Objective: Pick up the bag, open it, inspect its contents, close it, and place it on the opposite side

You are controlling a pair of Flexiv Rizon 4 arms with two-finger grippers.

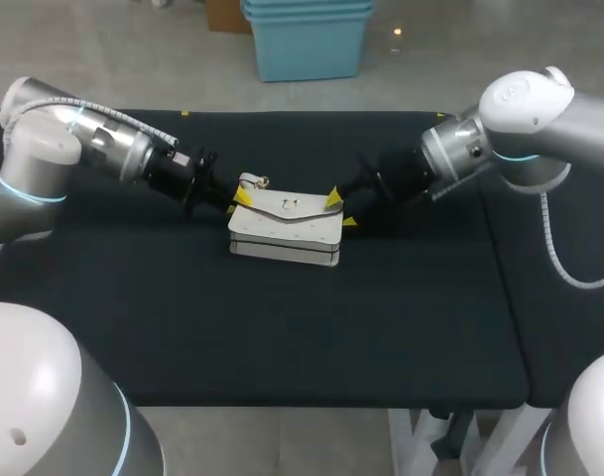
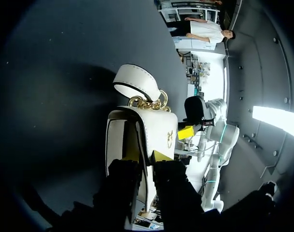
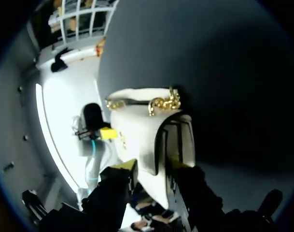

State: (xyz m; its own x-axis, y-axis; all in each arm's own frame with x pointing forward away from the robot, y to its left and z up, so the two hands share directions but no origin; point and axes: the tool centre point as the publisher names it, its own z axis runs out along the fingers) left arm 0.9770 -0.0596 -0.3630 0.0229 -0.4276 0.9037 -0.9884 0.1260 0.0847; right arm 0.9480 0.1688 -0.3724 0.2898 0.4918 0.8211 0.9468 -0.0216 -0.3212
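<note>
A white bag [image 1: 287,223] with a gold chain [image 2: 149,103] and a gold clasp lies near the middle of the black table [image 1: 282,337]. My left gripper [image 1: 237,203] is at the bag's left end. In the left wrist view the left gripper [image 2: 146,155] has its yellow tips pinched on the edge of the bag [image 2: 159,128]. My right gripper [image 1: 340,209] is at the right end. In the right wrist view the right gripper [image 3: 151,166] straddles the end of the bag [image 3: 137,130], with its fingers still apart. The white strap [image 2: 134,79] curls at the back edge of the bag.
The black table stretches wide in front of the bag and to both sides. Nothing else lies on it. Both arms come in low from the back corners and meet at the bag.
</note>
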